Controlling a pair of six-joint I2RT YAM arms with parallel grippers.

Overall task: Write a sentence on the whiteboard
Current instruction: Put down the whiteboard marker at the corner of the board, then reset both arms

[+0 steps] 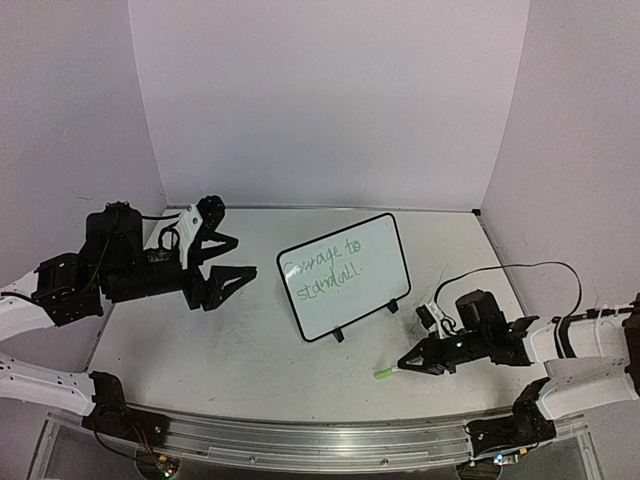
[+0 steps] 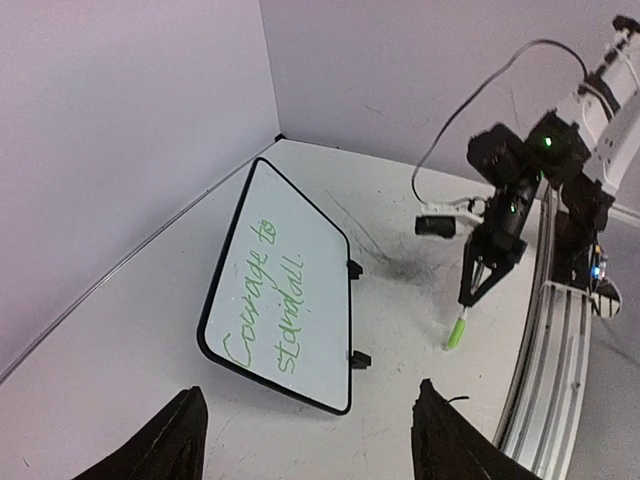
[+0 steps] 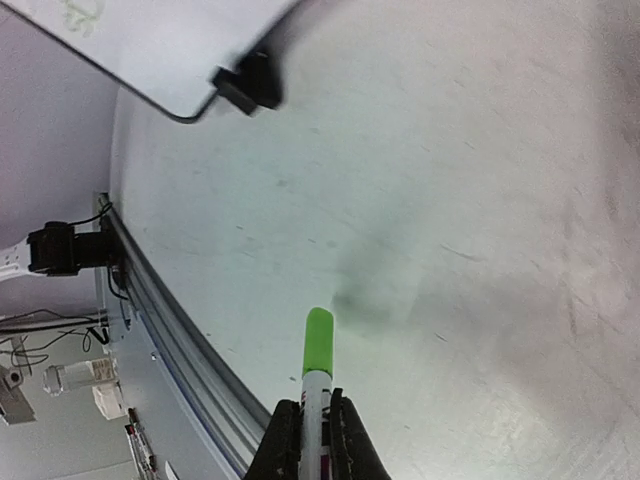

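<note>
The whiteboard (image 1: 345, 290) stands tilted on its two black feet at mid-table, and the sentence (image 1: 322, 268) runs across it in two green lines. My left gripper (image 1: 232, 260) hovers to the board's left, open and empty. From the left wrist view the whiteboard (image 2: 300, 270) and the sentence (image 2: 262, 300) lie just beyond my left gripper (image 2: 308, 400). My right gripper (image 1: 405, 364) sits low at the front right, shut on a green-capped marker (image 1: 385, 373). The marker (image 3: 318, 345) pokes out past my right gripper (image 3: 310, 410), cap on, just above the tabletop.
An aluminium rail (image 1: 330, 440) runs along the near table edge. Purple walls close the back and both sides. A black cable (image 1: 520, 268) loops over the table by the right arm. Grey scuffs (image 2: 400, 265) mark the tabletop beside the board's feet.
</note>
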